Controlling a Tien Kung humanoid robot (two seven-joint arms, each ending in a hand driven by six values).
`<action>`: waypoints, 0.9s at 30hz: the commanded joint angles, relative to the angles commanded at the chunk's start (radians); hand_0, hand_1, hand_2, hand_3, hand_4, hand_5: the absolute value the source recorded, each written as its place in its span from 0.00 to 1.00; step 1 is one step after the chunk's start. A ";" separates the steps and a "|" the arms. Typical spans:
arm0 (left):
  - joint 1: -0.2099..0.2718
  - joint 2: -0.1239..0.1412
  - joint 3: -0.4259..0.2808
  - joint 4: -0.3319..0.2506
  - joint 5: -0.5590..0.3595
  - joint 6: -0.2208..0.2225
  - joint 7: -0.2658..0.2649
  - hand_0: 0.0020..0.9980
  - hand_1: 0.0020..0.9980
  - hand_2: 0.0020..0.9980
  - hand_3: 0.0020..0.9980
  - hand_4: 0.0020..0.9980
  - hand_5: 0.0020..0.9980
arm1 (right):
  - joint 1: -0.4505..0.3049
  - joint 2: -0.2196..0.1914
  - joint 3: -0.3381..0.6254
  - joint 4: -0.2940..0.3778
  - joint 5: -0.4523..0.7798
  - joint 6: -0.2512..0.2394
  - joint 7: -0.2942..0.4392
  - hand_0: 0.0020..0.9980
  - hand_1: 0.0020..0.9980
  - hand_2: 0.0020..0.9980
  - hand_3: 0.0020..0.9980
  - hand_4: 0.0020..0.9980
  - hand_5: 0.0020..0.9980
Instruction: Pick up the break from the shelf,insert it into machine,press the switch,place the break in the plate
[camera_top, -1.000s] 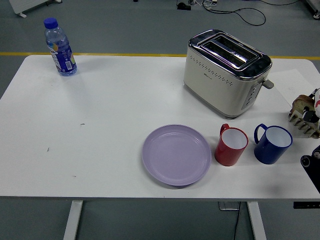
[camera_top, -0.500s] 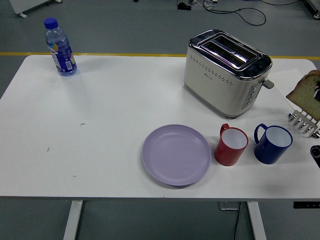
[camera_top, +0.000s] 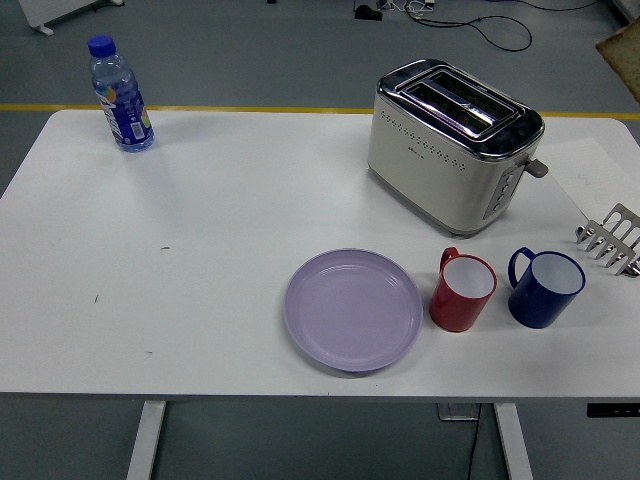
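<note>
A: What's on the table (camera_top: 200, 250)?
B: White top. Near to far: lilac plate (camera_top: 353, 309) by the front edge, red mug (camera_top: 462, 291) and blue mug (camera_top: 544, 287) just right of it, metal rack (camera_top: 612, 241) at the right edge w/ nothing in it, toaster (camera_top: 452, 141) further back, water bottle (camera_top: 120, 95) far left corner. Grey floor, yellow line, cables behind.
A: Hands?
B: Neither in shot, so can't tell fingers.
A: Bread?
B: Slice (camera_top: 622, 46) up at the top right corner, cut off by the edge, well above the rack. No hand visible on it.
</note>
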 joint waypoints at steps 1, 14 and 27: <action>0.001 0.000 0.000 0.000 0.000 -0.001 0.000 0.61 0.47 0.45 0.55 0.29 0.93 | 0.011 0.002 -0.006 -0.005 0.014 -0.006 0.010 0.29 0.32 0.40 0.50 0.49 0.00; 0.012 0.000 0.014 0.000 -0.009 -0.008 0.001 0.61 0.47 0.45 0.55 0.29 0.93 | 0.198 0.062 -0.165 -0.200 0.208 -0.047 0.192 0.29 0.32 0.39 0.50 0.50 0.00; 0.001 0.000 0.057 0.000 -0.062 0.001 0.005 0.61 0.47 0.45 0.55 0.29 0.93 | 0.299 0.197 -0.259 -0.373 0.244 -0.033 0.170 0.28 0.32 0.39 0.50 0.52 0.00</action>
